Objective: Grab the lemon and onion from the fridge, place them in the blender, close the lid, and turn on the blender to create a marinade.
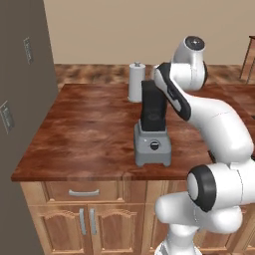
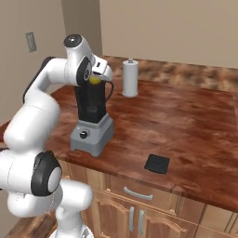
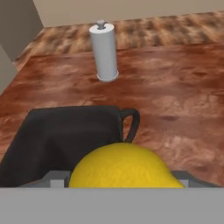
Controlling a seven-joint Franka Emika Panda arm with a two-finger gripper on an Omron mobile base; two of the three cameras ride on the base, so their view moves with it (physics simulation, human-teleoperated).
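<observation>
- The gripper (image 2: 96, 78) sits just above the blender's (image 1: 152, 130) open jar; its fingertips are mostly hidden behind the lemon (image 3: 124, 166) in the hand view, only pale grey finger stubs showing at either side of the fruit
- The jaws stand wide with the lemon between them, so the hand is gripping the lemon; in the right base view the lemon shows as a small yellow patch under the white hand, at the jar's mouth
- In the left base view the arm covers the jar's top and the hand
- The jar is dark, see-through and squarish with a curved handle; its contents cannot be made out; the base is light grey and boxy with a round black knob
- The lid (image 2: 157, 163), flat, black and squarish, lies on the glossy reddish-brown wooden counter (image 2: 186, 121), well apart from the blender, near the front edge
- A white paper-towel roll (image 3: 104, 52) stands upright behind the blender
- The grey side wall is cut off at the left edge
</observation>
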